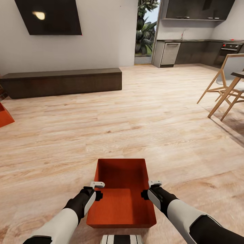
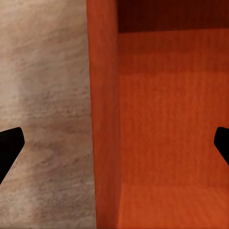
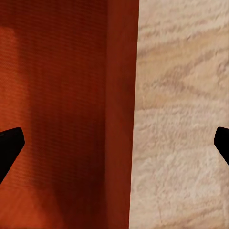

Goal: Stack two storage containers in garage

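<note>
One storage container (image 1: 122, 195) is being framed by both arms on the light wood floor (image 1: 152, 112) of the living room, directly in front of the robot, its open top facing up. The left gripper (image 1: 96, 189) is being held over the container's left wall and the right gripper (image 1: 149, 189) over its right wall; in each wrist view the dark fingertips (image 2: 10, 145) are being kept wide apart, with the orange-red wall (image 2: 102, 114) running between them, so both claws are standing apart and straddling a wall rather than clamped on it. Whether the container is being lifted yet cannot be told; it appears to be resting on the planks. A second storage container (image 1: 5, 115) is being shown partly at the left edge of the head view, near the end of the long dark bench (image 1: 61, 81) under the wall TV (image 1: 49, 15). As judged from this, the task is only being started: neither bin is being carried, the garage is not yet reached, and the gripping, both trips and the stacking are all being left to do.
</note>
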Tool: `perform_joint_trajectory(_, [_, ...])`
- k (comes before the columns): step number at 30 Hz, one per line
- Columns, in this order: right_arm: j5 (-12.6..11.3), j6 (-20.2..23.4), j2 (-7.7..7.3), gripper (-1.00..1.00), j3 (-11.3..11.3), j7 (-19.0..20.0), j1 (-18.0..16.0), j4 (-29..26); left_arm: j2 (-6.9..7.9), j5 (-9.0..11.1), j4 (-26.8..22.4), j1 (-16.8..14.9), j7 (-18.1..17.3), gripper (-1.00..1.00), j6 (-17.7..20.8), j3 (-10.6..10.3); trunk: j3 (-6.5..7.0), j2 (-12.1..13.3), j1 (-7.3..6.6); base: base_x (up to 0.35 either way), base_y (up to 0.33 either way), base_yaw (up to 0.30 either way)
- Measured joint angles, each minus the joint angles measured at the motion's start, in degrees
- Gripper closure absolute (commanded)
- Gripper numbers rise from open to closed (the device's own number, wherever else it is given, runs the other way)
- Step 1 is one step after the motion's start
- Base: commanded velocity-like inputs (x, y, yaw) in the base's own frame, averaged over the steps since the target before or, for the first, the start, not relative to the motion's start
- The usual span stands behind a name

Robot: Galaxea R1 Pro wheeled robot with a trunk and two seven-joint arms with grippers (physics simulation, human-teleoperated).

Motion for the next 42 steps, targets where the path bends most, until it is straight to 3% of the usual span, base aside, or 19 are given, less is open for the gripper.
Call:
perform_joint_trajectory(5, [0.0, 0.0, 0.0, -1.0, 0.0, 0.02, 0.0, 0.0, 0.0, 0.0, 0.0, 0.0, -0.06, -1.0, 0.0, -0.01, 0.0, 0.0, 0.0, 0.0, 0.0, 0.0])
perform_joint_trajectory(12, [-0.01, 0.0, 0.0, -1.0, 0.0, 0.0, 0.0, 0.0, 0.11, 0.0, 0.0, 0.0, -0.09, -1.0, 0.02, 0.0, -1.55, -0.09, 0.18, 0.0, 0.0, 0.0])
perform_joint_trajectory(18, [0.0, 0.0, 0.0, -1.0, 0.0, 0.0, 0.0, 0.0, 0.78, 0.0, 0.0, 0.0, -0.09, -1.0, 0.0, 0.03, -1.55, -0.09, 0.18, 0.0, 0.0, 0.0])
perform_joint_trajectory(42, [0.0, 0.0, 0.0, -1.0, 0.0, 0.0, 0.0, 0.0, 0.88, 0.05, 0.0, 0.0, -0.09, -1.0, 0.3, 0.03, -1.55, -0.09, 0.18, 0.0, 0.0, 0.0])
